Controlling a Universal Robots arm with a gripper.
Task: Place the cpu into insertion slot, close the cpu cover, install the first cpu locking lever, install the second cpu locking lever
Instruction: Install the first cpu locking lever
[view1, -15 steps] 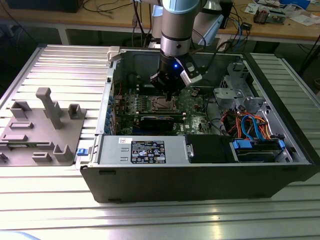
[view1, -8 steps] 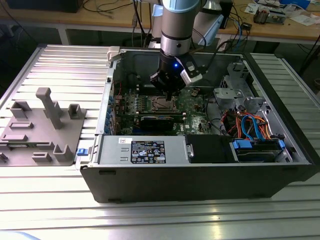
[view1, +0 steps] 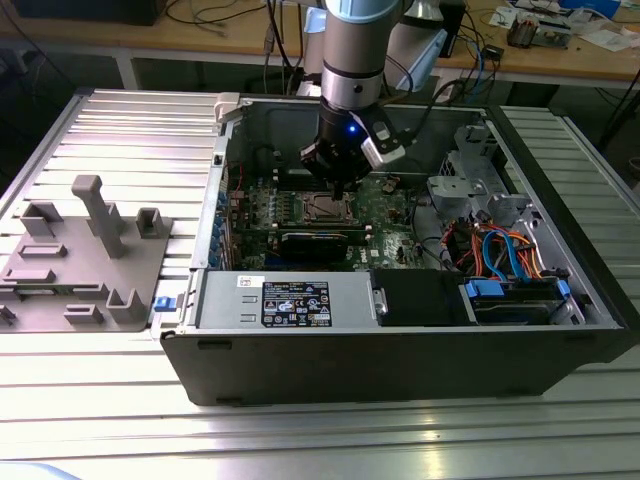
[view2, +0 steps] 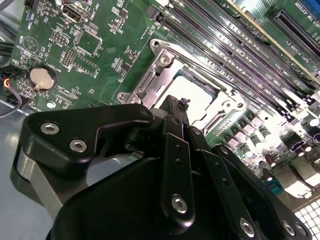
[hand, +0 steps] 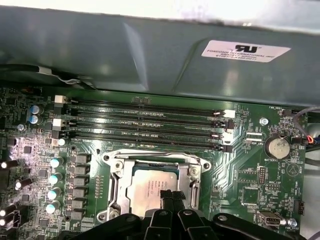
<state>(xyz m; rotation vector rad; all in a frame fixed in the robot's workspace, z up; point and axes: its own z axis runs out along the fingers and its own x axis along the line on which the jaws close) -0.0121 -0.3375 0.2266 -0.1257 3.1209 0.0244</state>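
We see one grey robot arm reaching down into an open black computer case (view1: 400, 370) that lies on a ribbed metal counter (view1: 130, 120). Its black gripper (view1: 338, 186) hangs directly over the square socket of the green motherboard (hand: 260, 175) — the insertion slot (hand: 116, 172).

In the first wrist view, the cpu (hand: 150, 187), a small flat square chip with a silver-grey top, already lies inside the slot. The cpu cover (view2: 150, 82), a thin silver frame plate with a square window, appears to lie around the chip, though we cannot tell whether it is fully down.

The jaws look drawn together into a narrow tip just above the chip, gripping nothing.

To do this step well, we judge the tip should press squarely on metal, never on the contacts.

We count one chip, one socket, one cover — and four long black memory slots (hand: 145, 120).
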